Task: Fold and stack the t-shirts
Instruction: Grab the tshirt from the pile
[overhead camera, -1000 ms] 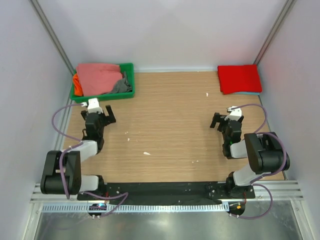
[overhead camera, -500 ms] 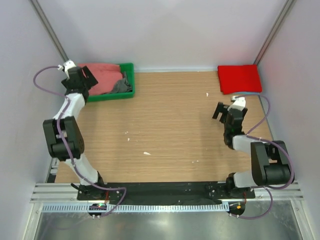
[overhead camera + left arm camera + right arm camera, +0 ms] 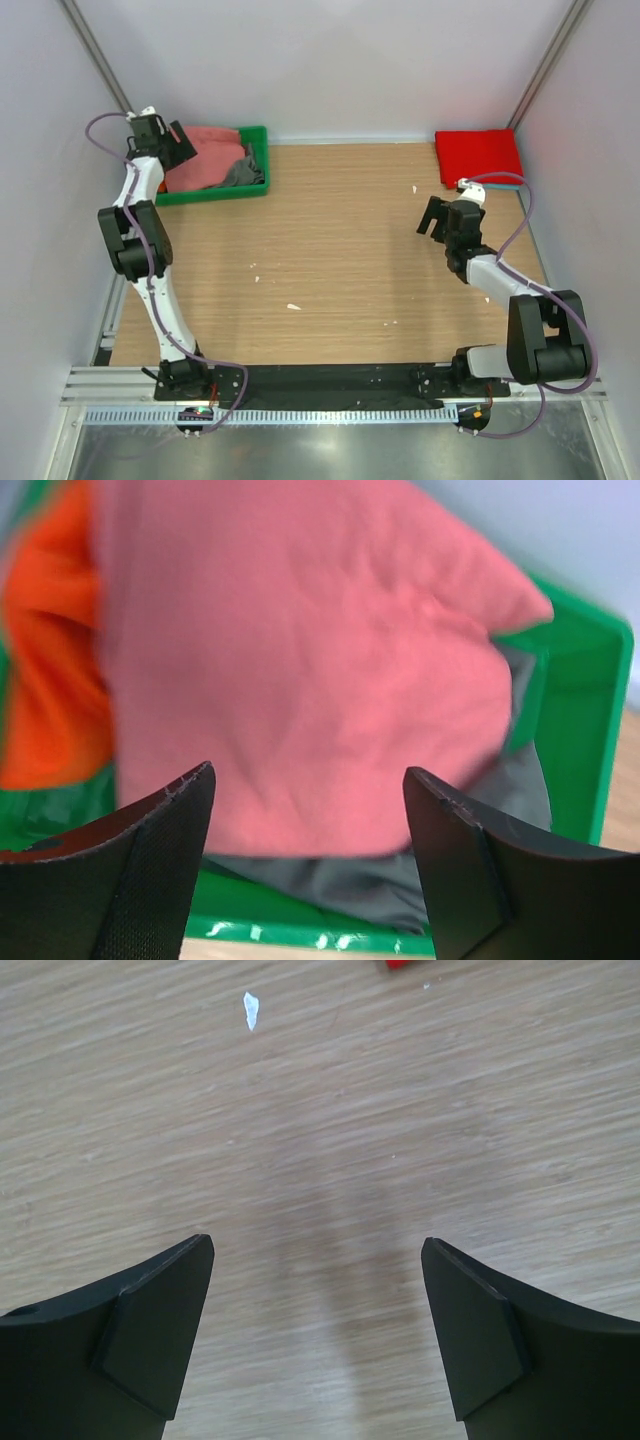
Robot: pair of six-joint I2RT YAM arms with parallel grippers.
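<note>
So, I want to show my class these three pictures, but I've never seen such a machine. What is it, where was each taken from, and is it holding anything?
It is two robot arms bolted to a wooden table, each ending in a two-finger gripper. The wide picture comes from a camera overhead; the other two come from wrist cameras, looking past the black fingers. The left gripper hovers open above a green bin holding a salmon-pink t-shirt, an orange t-shirt and a dark grey t-shirt. The right gripper is open over bare wood near a white scrap. A folded red t-shirt lies in the far right corner. Nothing is held.
</note>
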